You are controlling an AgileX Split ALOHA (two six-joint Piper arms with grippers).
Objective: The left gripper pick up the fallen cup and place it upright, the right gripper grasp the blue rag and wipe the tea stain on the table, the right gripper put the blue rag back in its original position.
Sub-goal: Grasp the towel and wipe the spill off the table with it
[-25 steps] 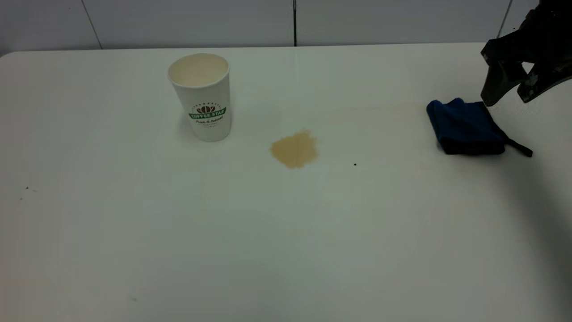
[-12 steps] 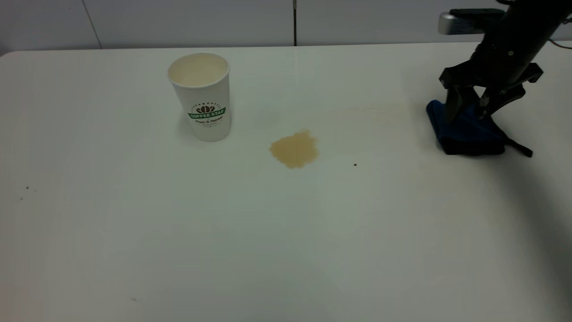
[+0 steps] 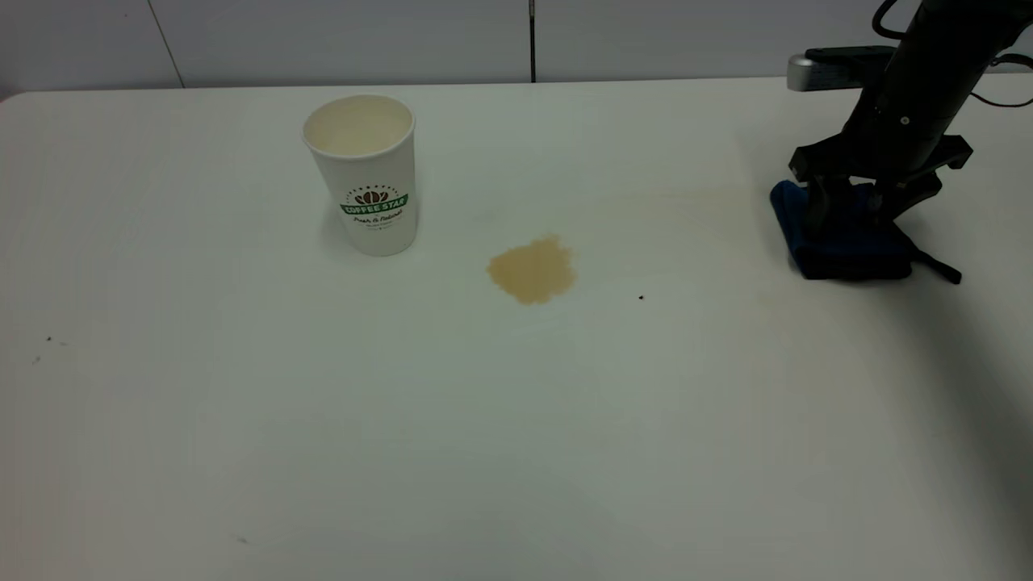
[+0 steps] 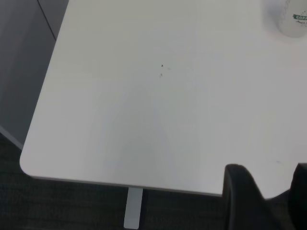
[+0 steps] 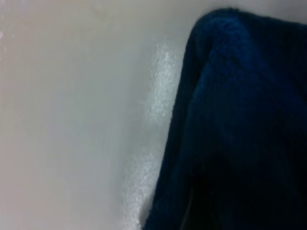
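Observation:
The white paper cup (image 3: pixel 367 173) with a green logo stands upright on the table, left of centre; its base also shows in the left wrist view (image 4: pixel 290 19). The tan tea stain (image 3: pixel 533 270) lies to the right of the cup. The blue rag (image 3: pixel 847 242) lies folded at the far right. My right gripper (image 3: pixel 855 214) is lowered onto the rag, its fingers apart and pressing into the cloth on either side. The rag fills the right half of the right wrist view (image 5: pixel 240 120). My left gripper (image 4: pixel 268 191) is open and empty, parked by the table's front edge, right of the left corner, out of the exterior view.
The white table (image 3: pixel 516 420) has a few small dark specks (image 3: pixel 641 297). A grey wall runs behind its far edge. The table's rounded corner and a leg show in the left wrist view (image 4: pixel 134 208).
My right gripper came in from the right edge, moved over the blue rag and dropped down onto it. The cup, stain and rag have not moved.

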